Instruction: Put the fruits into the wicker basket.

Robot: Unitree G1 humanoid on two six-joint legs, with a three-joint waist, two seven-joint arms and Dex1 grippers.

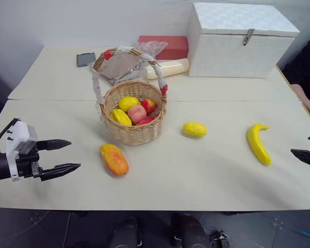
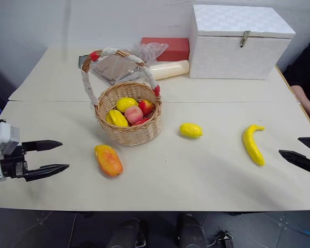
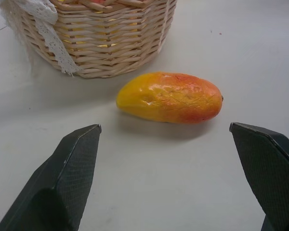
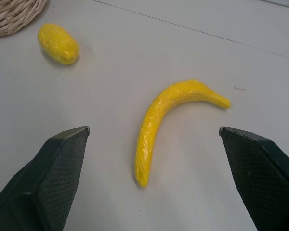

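Both grippers hang above the desk (image 1: 206,181), one at each side, with nothing in them. The left gripper (image 1: 62,156) has its jaws spread wide, and so does the right gripper (image 2: 302,151) at the far right edge.

The mango (image 1: 114,159) lies just ahead of the left jaws, a bit toward the middle of the desk. In the left wrist view it sits square between the two fingers, with its long axis crosswise to the way the gripper points. So I'd guess the jaws would close on its ends unless the wrist turns first. The left arm is clearly the nearer one for it.

The banana (image 1: 258,144) is on the right side, near the right gripper, lying roughly along that gripper's reach with its curved tip away. That one looks like right-arm work.

The lemon (image 1: 195,129) sits between them, nearer the wicker basket (image 1: 135,132), and either arm could take it.

The basket stands just behind the mango and already holds yellow, pink and red fruits (image 1: 134,110). Three fruits are still out, so the job looks partly done.

Further back there's a cream roll (image 1: 168,68), a red box (image 1: 164,47) and a big white box (image 1: 240,41).
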